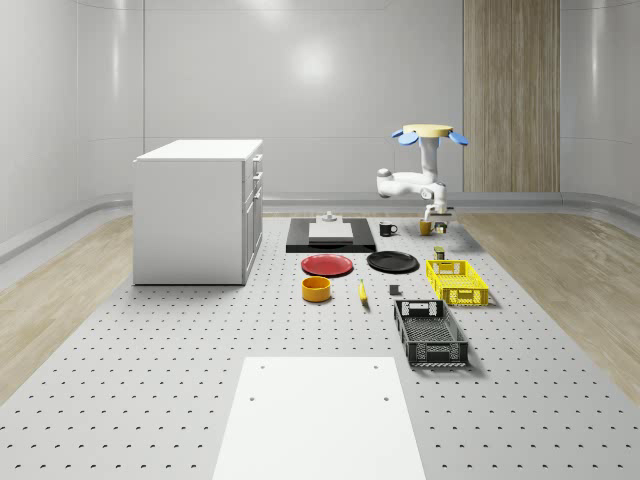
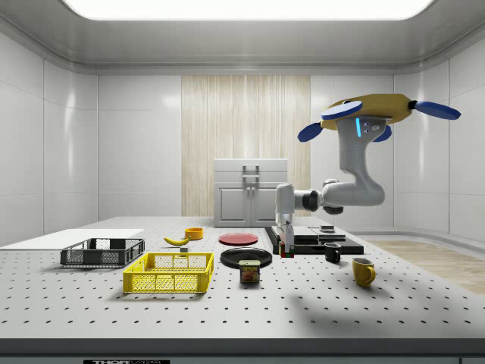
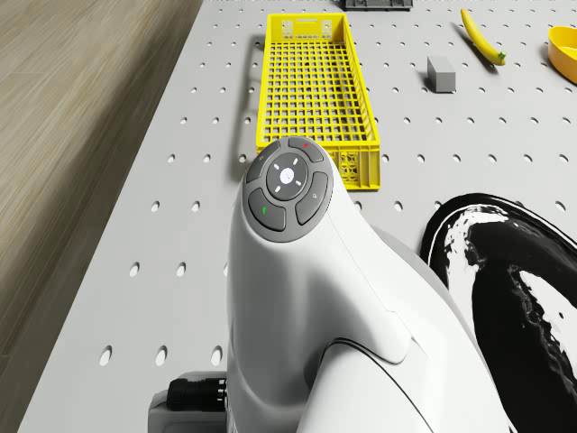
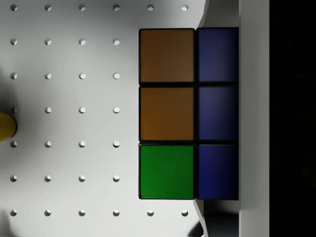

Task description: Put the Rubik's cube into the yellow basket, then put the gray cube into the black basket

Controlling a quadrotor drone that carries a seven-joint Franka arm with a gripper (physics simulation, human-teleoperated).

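Pegboard table (image 1: 150,400) lies cluttered around the hovering drone (image 2: 369,114), gripper (image 2: 284,250) clamped on Rubik's cube (image 4: 187,113)

A red plate (image 1: 327,264) lies beside a black plate (image 1: 392,261).

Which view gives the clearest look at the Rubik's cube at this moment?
The wrist view: the Rubik's cube sits close under the camera, with orange, green and blue stickers readable. The side view has it as a small dark block at the gripper, low over the table. In the whole-scene view the spot below the hovering drone is too small to tell.
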